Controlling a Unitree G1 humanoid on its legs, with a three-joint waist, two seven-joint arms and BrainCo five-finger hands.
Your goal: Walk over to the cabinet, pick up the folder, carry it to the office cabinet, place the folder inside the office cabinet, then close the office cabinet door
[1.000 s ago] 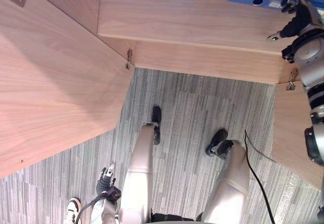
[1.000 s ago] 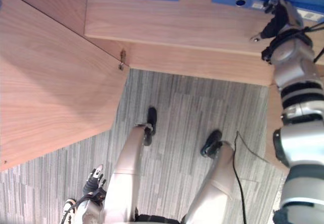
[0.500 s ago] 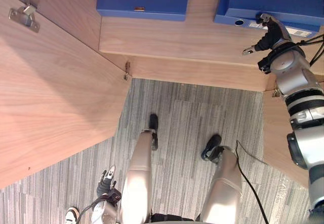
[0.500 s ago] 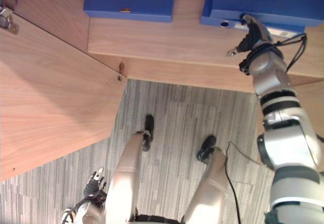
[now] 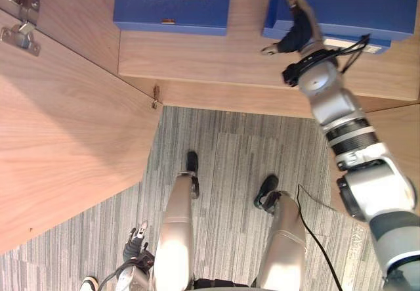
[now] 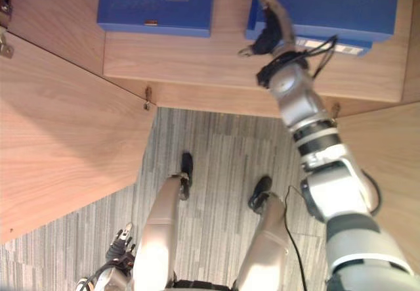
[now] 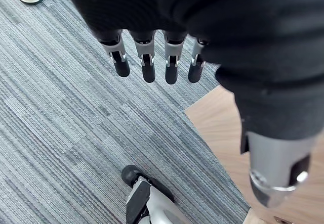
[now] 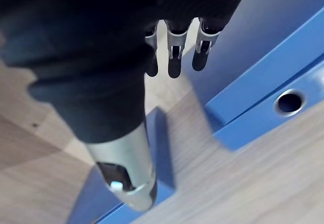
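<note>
The open cabinet's wooden shelf (image 5: 197,58) holds two blue folders lying flat and well apart: the left folder (image 5: 174,2) and the right folder (image 5: 354,2), whose spine with its ring hole faces outward. The right hand (image 5: 296,25) reaches to the right folder's left end, fingers (image 8: 173,57) straight and released; contact cannot be told. The left hand (image 5: 136,244) hangs relaxed and empty over the grey carpet (image 5: 230,153), beside the cabinet door (image 5: 65,127).

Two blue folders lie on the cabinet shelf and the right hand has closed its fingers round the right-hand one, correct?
Not closed: the right wrist view shows the right hand with fingers straight beside the right-hand folder, holding nothing. It and the left-hand folder do lie on the shelf.
</note>
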